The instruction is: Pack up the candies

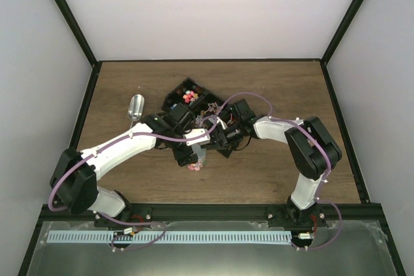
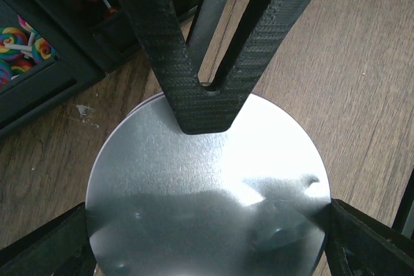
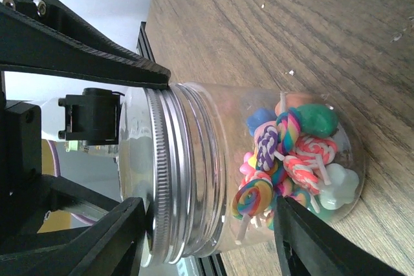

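Over on the left a metal scoop (image 1: pixel 135 108) lay on the table (image 1: pixel 278 88). The left gripper (image 2: pixel 207 218) was stretched wide across the silver lid (image 2: pixel 194 179), fingers pressed to its rim (snug fit!). The lid sat on the clear jar (image 3: pixel 213 159), candies (image 3: pixel 291 153) heaped at its bottom. The right gripper (image 3: pixel 210 224) hovered half-spread beside it, clutching nothing.

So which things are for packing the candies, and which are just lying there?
For the job:
- candies, already in the clear jar
- silver lid on the jar
- black tray with more candies

Probably just lying about:
- metal scoop, alone on the table, with nothing holding it
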Controlling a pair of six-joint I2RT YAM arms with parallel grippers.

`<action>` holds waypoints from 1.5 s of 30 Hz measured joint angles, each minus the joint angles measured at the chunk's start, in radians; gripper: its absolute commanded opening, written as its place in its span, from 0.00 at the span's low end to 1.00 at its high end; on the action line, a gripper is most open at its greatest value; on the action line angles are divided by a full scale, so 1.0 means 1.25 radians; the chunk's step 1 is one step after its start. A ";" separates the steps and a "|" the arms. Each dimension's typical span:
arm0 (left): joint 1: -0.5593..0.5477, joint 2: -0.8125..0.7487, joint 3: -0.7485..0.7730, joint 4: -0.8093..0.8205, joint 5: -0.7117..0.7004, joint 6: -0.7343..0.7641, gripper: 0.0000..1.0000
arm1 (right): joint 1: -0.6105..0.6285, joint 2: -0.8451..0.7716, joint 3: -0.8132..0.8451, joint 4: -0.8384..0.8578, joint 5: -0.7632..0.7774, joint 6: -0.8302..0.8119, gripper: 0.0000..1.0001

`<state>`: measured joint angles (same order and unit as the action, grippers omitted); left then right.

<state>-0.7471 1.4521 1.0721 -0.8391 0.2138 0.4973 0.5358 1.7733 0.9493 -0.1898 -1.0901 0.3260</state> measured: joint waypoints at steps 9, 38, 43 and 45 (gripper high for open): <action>0.000 -0.026 0.000 -0.006 0.009 -0.005 1.00 | 0.002 0.000 0.003 -0.012 0.026 -0.005 0.57; 0.018 -0.052 -0.031 0.019 -0.038 -0.060 0.36 | -0.002 -0.017 0.003 -0.030 0.050 -0.040 0.48; 0.018 -0.052 -0.034 0.030 -0.038 -0.060 0.37 | -0.002 -0.018 0.003 -0.036 0.050 -0.048 0.46; 0.018 -0.052 -0.027 0.023 -0.038 -0.060 0.37 | -0.002 -0.020 0.003 -0.038 0.049 -0.049 0.46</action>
<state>-0.7242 1.3872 1.0382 -0.8101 0.1658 0.4229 0.5335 1.7485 0.9531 -0.2375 -1.0283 0.2642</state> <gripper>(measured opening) 0.368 0.458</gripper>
